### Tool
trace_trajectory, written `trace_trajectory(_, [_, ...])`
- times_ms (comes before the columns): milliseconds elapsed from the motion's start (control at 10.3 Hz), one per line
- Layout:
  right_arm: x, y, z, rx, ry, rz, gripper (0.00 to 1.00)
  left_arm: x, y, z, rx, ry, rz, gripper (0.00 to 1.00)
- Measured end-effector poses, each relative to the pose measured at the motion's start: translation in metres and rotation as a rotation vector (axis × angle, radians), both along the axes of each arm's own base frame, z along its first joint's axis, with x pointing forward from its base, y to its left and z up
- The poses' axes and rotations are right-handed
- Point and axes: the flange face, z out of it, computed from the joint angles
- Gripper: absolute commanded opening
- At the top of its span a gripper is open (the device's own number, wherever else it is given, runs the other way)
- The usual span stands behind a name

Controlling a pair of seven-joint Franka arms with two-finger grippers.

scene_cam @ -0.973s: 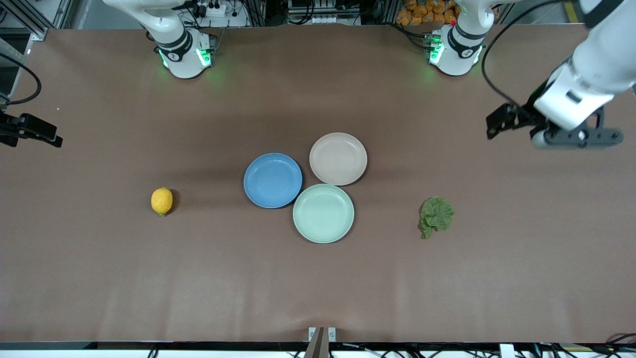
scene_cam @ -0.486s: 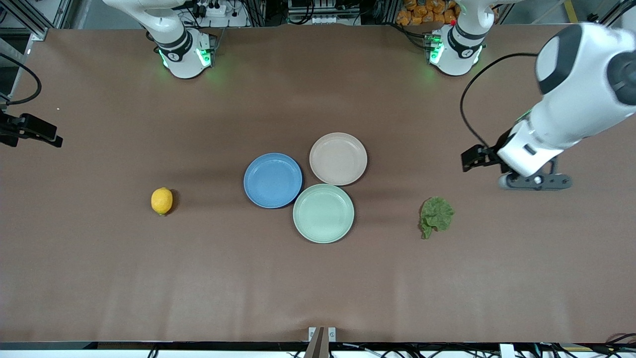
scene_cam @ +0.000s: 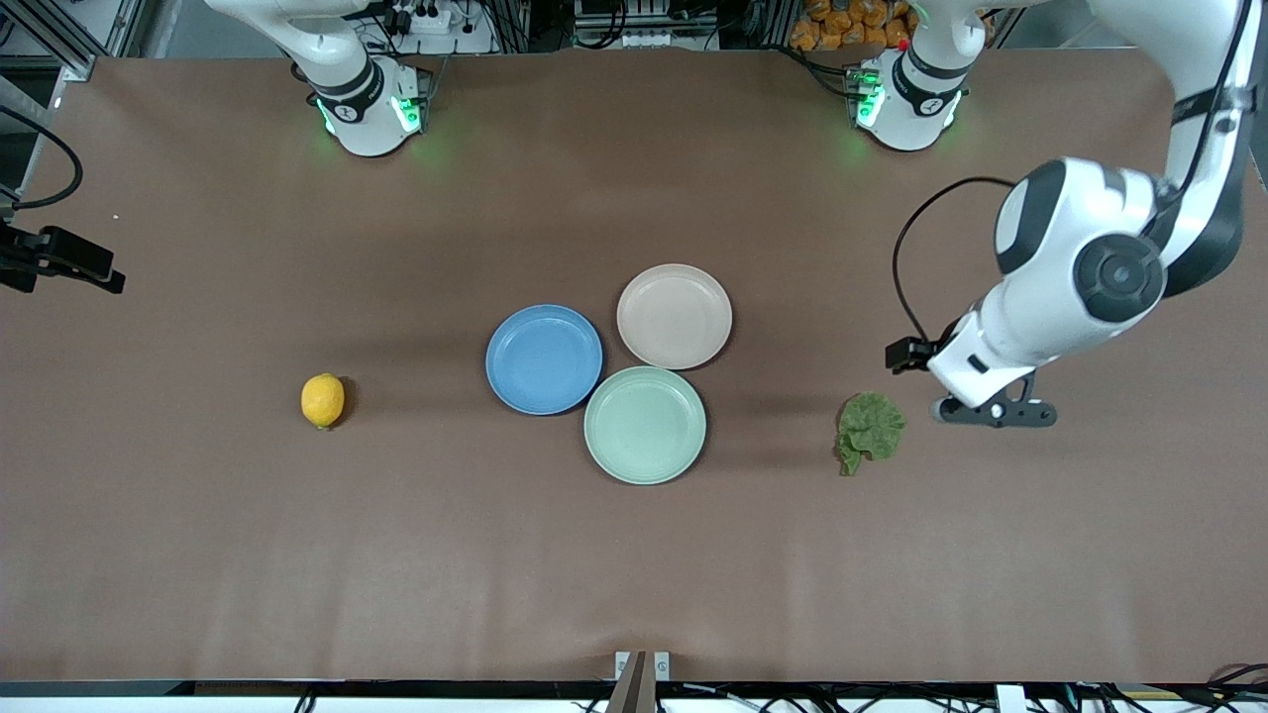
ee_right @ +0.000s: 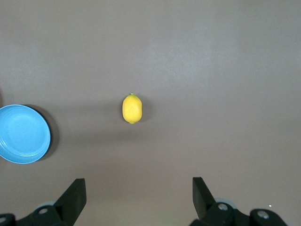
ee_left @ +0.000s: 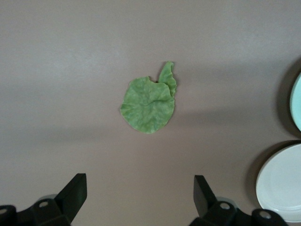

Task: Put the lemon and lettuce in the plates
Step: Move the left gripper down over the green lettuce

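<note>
Left tool [ee_left: 136, 197] wide open (empty) — over table [ee_left: 70, 70].

Brown table [scene_cam: 198, 545] with five items.
Lemon [scene_cam: 323, 400], lettuce [scene_cam: 870, 430], touching blue plate [scene_cam: 544, 358], beige plate [scene_cam: 675, 316], green plate [scene_cam: 645, 425].

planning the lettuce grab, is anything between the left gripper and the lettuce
Nothing visible. The left gripper hangs open over bare table beside the lettuce, toward the left arm's end; only brown table shows between them.
</note>
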Motion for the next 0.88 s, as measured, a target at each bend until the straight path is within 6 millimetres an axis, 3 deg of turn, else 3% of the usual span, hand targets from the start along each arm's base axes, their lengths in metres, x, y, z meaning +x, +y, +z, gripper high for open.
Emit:
trace_trajectory(292, [-0.006,0.001,-0.004,0.005,0.053,0.000,1.00,0.008,-0.005,-0.038,-0.004,0.018,-0.012,1.00])
trace_trajectory(486, [-0.007,0.001,-0.012,0.008,0.078,0.000,1.00,0.011,-0.009,-0.051,0.012,0.004,-0.033,1.00])
trace_trajectory(876, [0.002,0.004,-0.058,0.038,0.163,-0.001,1.00,0.022,-0.017,-0.089,-0.002,-0.044,-0.056,1.00])
